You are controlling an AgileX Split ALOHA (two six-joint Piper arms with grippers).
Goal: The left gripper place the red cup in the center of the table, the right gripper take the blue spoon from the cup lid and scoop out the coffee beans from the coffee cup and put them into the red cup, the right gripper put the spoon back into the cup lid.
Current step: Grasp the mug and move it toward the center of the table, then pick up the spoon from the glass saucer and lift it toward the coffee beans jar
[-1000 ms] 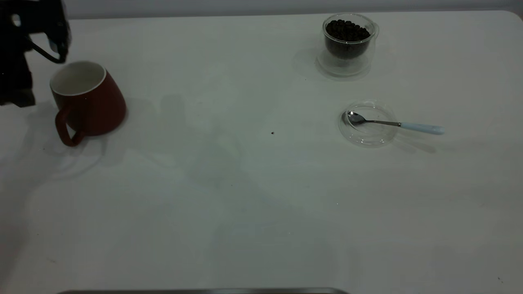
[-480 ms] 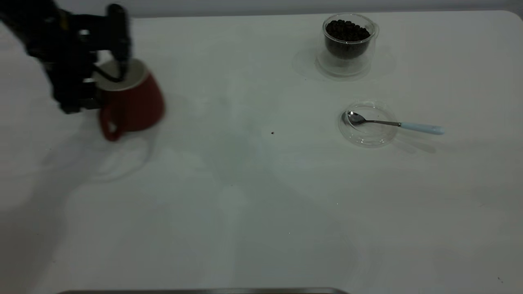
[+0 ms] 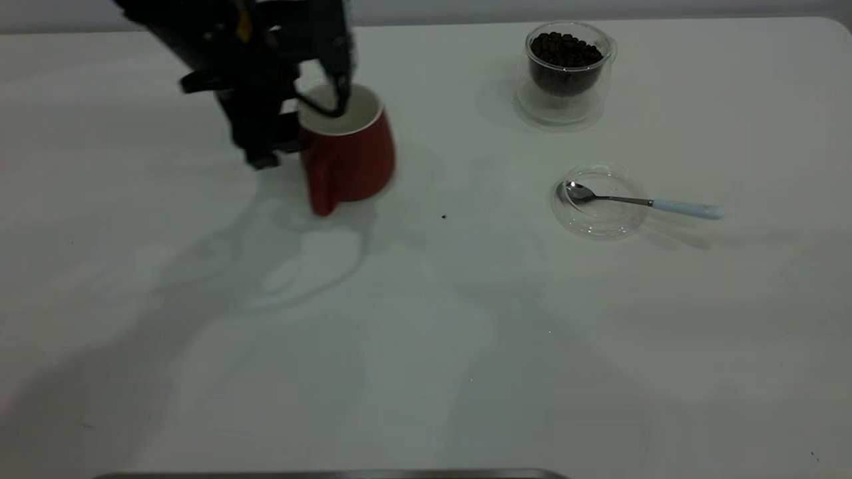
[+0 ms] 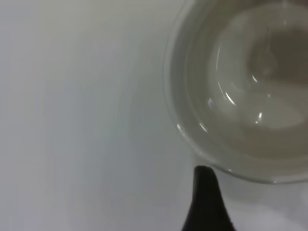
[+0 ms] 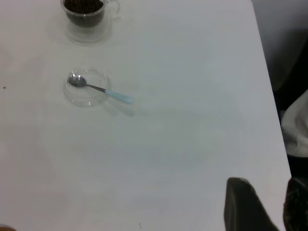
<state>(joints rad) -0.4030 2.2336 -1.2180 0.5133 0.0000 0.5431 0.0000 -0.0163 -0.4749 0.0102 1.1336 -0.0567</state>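
Worktop: you have one white worktop [image 3: 426,346] carrying every item; the coffee cup serves as your landmark below.
Left arm: your left gripper [image 3: 313,110] reaches in from the far left edge, pitched downward, well to the left of the coffee cup. Its wide-open jaws straddle the red cup's rim on the side facing away from the coffee cup, one finger [image 3: 341,66] inside the mouth, the other outside against the wall.
Right arm: your right gripper [image 5: 269,204] is outside the exterior view; its wrist camera looks across the worktop toward the coffee cup, well apart from it. Its jaws stand apart, holding nothing.
Red cup: one red cup [image 3: 353,156], upright, mouth up, empty white inside. It sits well left of the coffee cup and a little nearer the camera; its loop handle points toward the near edge.
Coffee cup: one clear coffee cup [image 3: 566,73], upright near the far edge, holding the coffee beans [image 3: 564,48] in a single heap.
Cup lid: one cup lid [image 3: 599,201] lies flat, just nearer than the coffee cup.
Blue spoon: one blue spoon [image 3: 642,201], bowl inside the lid, long axis running left to right, handle pointing rightward past the rim.
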